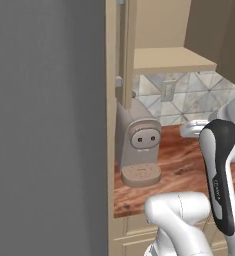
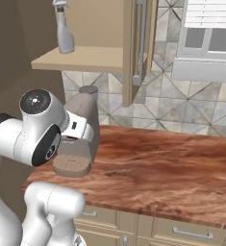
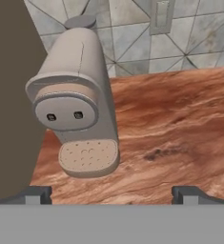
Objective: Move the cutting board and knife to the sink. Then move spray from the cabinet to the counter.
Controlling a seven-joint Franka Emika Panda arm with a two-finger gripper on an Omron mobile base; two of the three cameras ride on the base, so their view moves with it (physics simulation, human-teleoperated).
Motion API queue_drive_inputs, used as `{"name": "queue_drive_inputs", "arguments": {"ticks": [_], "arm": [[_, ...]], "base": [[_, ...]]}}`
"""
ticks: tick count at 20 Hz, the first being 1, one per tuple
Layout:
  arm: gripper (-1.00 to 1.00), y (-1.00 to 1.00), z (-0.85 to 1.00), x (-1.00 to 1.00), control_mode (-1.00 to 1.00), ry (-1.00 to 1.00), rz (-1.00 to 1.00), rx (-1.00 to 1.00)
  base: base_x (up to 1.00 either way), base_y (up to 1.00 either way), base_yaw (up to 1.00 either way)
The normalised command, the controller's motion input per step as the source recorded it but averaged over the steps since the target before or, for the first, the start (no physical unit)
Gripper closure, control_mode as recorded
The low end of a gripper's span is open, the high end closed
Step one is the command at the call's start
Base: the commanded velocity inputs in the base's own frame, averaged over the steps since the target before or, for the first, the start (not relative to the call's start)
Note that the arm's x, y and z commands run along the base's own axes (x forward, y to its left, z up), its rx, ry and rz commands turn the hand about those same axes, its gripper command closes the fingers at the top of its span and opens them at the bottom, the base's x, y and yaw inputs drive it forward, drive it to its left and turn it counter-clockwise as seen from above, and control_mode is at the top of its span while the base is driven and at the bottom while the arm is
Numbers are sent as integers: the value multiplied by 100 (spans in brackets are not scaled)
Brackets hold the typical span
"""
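Note:
The spray [image 2: 62, 29], a small pale grey bottle, stands upright on the shelf of the open tan cabinet [image 2: 88, 58]. The cabinet's door [image 2: 131, 53] hangs edge-on with its long bar handle toward the window side. Below runs the reddish-brown counter [image 2: 172, 163]. In the hand view my gripper [image 3: 113, 195] is open, its two dark fingertips [image 3: 37, 194] wide apart with nothing between them. It hovers low over the counter [image 3: 180, 124], well below the shelf. The cutting board, the knife and the sink are out of view.
A taupe coffee machine [image 3: 77, 105] stands on the counter just ahead and left of the fingertips, under the shelf [image 1: 171, 60]. A tiled wall [image 2: 182, 105] backs the counter and a grey wall [image 1: 44, 125] closes the left side. Beige drawers [image 2: 182, 230] sit below.

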Motion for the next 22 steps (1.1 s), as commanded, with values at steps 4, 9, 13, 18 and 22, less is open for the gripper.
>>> {"name": "queue_drive_inputs", "arguments": {"ticks": [4, 9, 13, 18, 22], "arm": [[-100, 0, 0, 0, 100, 0, 0, 0], [-100, 0, 0, 0, 100, 0, 0, 0], [-100, 0, 0, 0, 100, 0, 0, 0], [-100, 0, 0, 0, 100, 0, 0, 0], [-100, 0, 0, 0, -100, -9, 28, 0]], "base": [[0, 0, 15], [0, 0, 23], [0, 0, 30], [0, 0, 31], [0, 0, 0]]}}
